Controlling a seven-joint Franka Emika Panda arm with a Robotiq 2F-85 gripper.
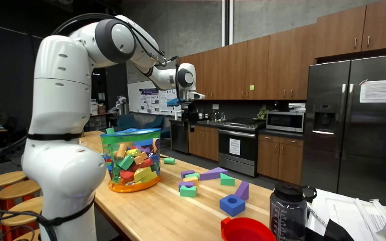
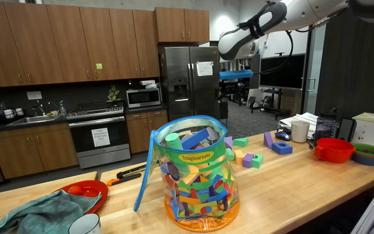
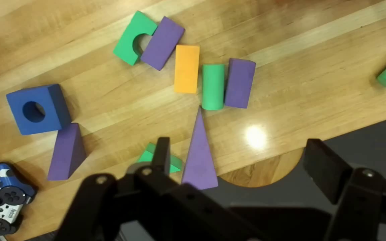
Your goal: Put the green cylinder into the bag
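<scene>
Green cylinders (image 3: pixel 212 87) lie outside the bag (image 2: pixel 196 158), another cylinder (image 2: pixel 173 140) seemingly inside; pincer (image 3: pixel 240 157) spread, empty; I judge grasping and bagging remain.

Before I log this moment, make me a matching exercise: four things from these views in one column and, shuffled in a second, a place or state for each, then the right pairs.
Things
1. Clear plastic bag with a blue rim
2. Black two-fingered gripper
3. Green cylinder nearest the wrist view's centre
4. Glossy red plate

Places and states
A. Partly covered by a teal cloth
B. Lying between a rectangular orange block and a rectangular purple block
C. Packed with coloured blocks
D. Jaws apart, holding nothing

Right pairs: 1-C; 2-D; 3-B; 4-A
</scene>
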